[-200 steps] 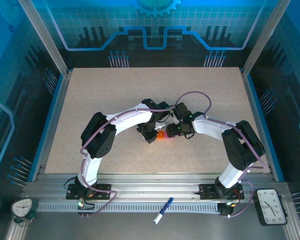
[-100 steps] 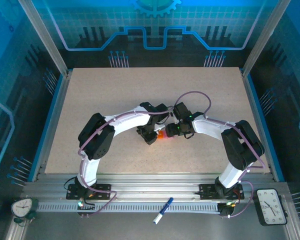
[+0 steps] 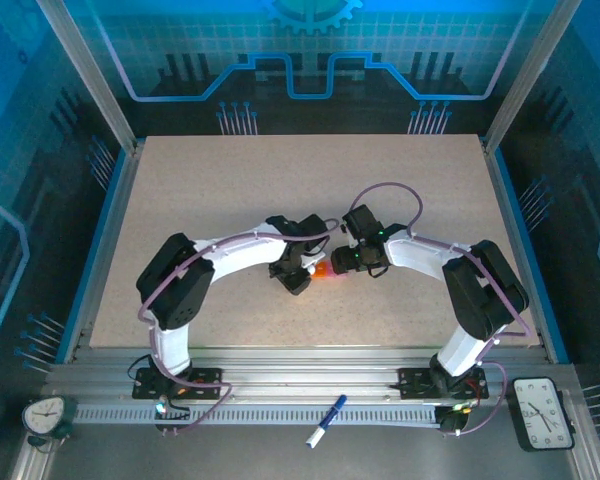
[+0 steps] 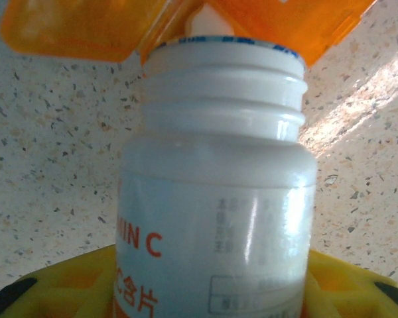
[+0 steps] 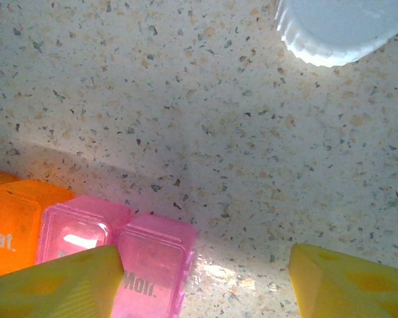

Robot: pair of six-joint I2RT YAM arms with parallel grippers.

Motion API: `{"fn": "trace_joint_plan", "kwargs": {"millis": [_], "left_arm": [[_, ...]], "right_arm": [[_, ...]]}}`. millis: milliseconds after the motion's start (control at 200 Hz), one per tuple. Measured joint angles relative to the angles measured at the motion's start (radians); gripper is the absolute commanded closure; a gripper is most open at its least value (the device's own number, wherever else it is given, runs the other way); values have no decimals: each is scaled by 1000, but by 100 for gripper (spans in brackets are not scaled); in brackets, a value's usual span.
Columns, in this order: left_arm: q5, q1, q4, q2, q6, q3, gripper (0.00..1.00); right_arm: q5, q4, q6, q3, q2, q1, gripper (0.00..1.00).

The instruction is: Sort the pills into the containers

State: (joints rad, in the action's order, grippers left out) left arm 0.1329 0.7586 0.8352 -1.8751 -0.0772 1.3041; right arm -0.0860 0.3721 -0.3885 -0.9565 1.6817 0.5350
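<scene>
My left gripper is shut on a white uncapped pill bottle with orange lettering. Its threaded mouth points at the containers' orange cells, whose lids stand open just beyond the rim. A small white shape shows past the mouth, and I cannot tell if it is a pill. My right gripper is open, low over the table, with its left finger over the pink cells, which have closed lids. An orange cell joins them. From above, both grippers meet at the container strip.
The bottle's white ribbed cap lies on the speckled table beyond my right gripper. A blue and white pen rests on the rail in front of the table. Raised blue edging borders the table on both sides.
The left arm's elbow has swung out to the left while its gripper stayed at the container strip with the bottle. The right arm has not moved.
</scene>
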Motion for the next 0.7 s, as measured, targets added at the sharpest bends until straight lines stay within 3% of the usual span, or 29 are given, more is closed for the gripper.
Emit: {"fn": "trace_joint_plan", "kwargs": {"millis": [700], "left_arm": [[-85,-20,-412,220,58,-370,100]], "right_arm": [[11,-7,-18,0,6,1,31]]}}
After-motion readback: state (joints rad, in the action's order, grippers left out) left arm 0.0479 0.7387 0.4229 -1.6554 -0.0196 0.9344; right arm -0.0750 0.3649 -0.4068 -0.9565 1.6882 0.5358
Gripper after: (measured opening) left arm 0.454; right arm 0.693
